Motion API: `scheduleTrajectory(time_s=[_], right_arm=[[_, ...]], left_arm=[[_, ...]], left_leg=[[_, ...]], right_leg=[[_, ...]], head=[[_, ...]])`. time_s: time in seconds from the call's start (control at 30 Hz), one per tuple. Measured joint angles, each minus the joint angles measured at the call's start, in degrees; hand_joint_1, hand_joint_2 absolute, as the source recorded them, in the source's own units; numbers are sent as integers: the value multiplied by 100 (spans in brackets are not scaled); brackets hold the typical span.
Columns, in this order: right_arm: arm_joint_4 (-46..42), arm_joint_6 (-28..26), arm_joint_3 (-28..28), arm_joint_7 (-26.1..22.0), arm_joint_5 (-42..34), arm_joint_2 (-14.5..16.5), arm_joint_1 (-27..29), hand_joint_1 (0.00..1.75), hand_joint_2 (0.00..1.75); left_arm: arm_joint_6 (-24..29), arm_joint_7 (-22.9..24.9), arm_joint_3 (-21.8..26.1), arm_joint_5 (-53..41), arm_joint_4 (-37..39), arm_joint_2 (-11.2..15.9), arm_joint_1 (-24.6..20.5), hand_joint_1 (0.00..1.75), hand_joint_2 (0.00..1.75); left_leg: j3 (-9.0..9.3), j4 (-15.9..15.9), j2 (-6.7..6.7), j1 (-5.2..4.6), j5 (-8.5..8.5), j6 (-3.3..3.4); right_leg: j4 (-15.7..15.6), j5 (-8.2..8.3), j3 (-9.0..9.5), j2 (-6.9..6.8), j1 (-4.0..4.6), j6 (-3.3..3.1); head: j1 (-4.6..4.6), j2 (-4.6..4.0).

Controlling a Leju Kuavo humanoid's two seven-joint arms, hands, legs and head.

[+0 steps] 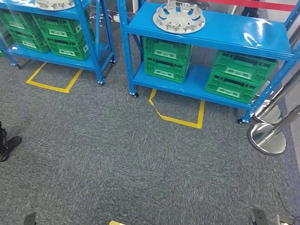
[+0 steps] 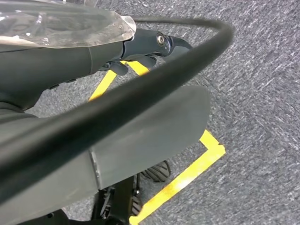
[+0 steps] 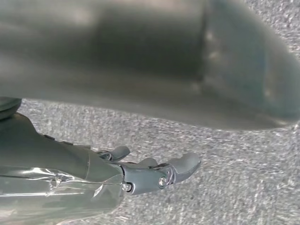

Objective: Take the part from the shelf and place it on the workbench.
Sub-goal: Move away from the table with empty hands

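Part (image 1: 179,17), a stiff, light-looking slotted disc best gripped by its rim, lies on the shelf (image 1: 226,28) while left hand (image 2: 148,47) and right hand (image 3: 148,173) hang empty, fingers extended.

Evenly bright from overhead; white glare on the blue shelf (image 1: 247,35) top near its right end. Soft shadows beneath. Blurred, out-of-focus foreground in both wrist views.

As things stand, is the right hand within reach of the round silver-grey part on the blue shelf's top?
Probably not. The right hand hangs over grey carpet, empty, while the round silver-grey part lies on the blue shelf across open floor; walking closer seems needed.
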Motion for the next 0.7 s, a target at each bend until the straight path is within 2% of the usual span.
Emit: scheduleTrajectory(time_s=[0.03,0.07,0.1,0.13,0.17,0.2,0.27,0.3,0.33,0.37,0.43,0.47,0.5,0.53,0.57,0.6,0.67,0.7], right_arm=[[0,0,0,3,2,0,2,0,0],[1,-1,0,5,4,-1,3,0,0],[8,-1,1,7,4,-3,5,0,0],[14,-2,1,9,7,-6,4,0,0],[19,-3,2,11,9,-8,0,0,0],[24,-7,2,17,11,-10,-1,0,0],[23,-24,2,26,15,-12,-1,0,0],[25,-31,2,29,18,-14,1,0,0],[24,-34,2,28,21,-15,-3,0,0],[24,-30,2,28,24,-15,-8,0,0],[25,-21,2,26,16,-12,-10,0,0],[25,-18,2,21,3,-9,-4,0,0],[26,-15,2,13,-16,-7,1,0,0],[26,-14,2,1,-38,-5,5,0,0],[26,-12,2,-11,-55,-5,7,0,0],[27,-11,2,-21,-67,-5,4,0,0],[26,-10,2,-30,-80,-5,-9,0,0],[26,-9,2,-31,-84,-3,-14,0,0]], left_arm=[[0,0,0,0,0,-2,3,0,0],[0,0,0,0,0,-4,8,0,0],[0,0,0,0,0,-8,6,0,0],[0,0,0,-1,-1,-11,-3,0,0],[0,1,0,1,-1,-17,-10,0,0],[-1,2,0,1,-1,-24,-16,0,0],[-4,4,-1,2,-1,-32,-11,0,0],[-5,4,-1,1,-2,-36,-12,0,0],[-7,4,-1,0,-2,-34,-25,0,0],[-7,4,-1,-1,-2,-34,-38,0,0],[-7,4,0,0,-2,-29,-46,0,0],[-7,4,0,2,-2,-30,-37,0,0],[-6,4,0,5,-2,-29,-25,0,0],[-5,4,0,8,-2,-26,-16,0,0],[-4,4,0,10,-2,-17,-10,0,0],[-2,4,0,12,-2,-10,-4,0,0],[-1,5,0,14,-3,0,-12,0,0],[0,6,0,18,-3,1,-11,0,0]], left_leg=[[75,0,-4,-11,-51,-2],[148,-5,-6,-14,-104,-7],[213,-4,-8,-20,-153,-21],[249,-6,-12,-19,-195,-43],[274,-2,-14,-16,-224,-72],[291,16,-17,-18,-233,-105],[315,99,-11,-8,-257,-159],[265,242,-5,-6,-302,-181],[137,493,1,-2,-394,-203],[-74,849,6,5,-526,-227],[-611,1586,6,20,-791,-276],[-809,1762,6,31,-816,-295],[-905,1723,7,41,-714,-306],[-897,1479,8,48,-484,-310],[-809,1079,8,55,-165,-308],[-713,719,10,52,46,-300],[-588,299,17,26,119,-250],[-575,262,17,17,50,-202]], right_leg=[[-301,247,62,0,13,-33],[-731,560,180,0,32,-79],[-1108,767,287,-2,63,-120],[-1381,873,367,-2,94,-154],[-1523,917,406,-2,120,-182],[-1550,874,421,-1,136,-203],[-1628,914,555,3,123,-253],[-1667,911,632,4,109,-276],[-1704,908,708,4,96,-296],[-1726,892,744,2,90,-310],[-1736,829,802,4,84,-326],[-1736,786,845,8,81,-324],[-1736,738,902,13,76,-318],[-1737,687,973,19,70,-308],[-1739,629,1039,22,63,-291],[-1738,574,1104,25,60,-267],[-1762,475,1134,30,64,-197],[-1753,457,1170,31,70,-158]], head=[[21,0],[45,0],[60,0],[74,0],[83,0],[83,0],[92,0],[82,0],[64,0],[37,0],[-36,0],[-68,0],[-97,0],[-123,0],[-148,0],[-166,0],[-208,0],[-213,0]])
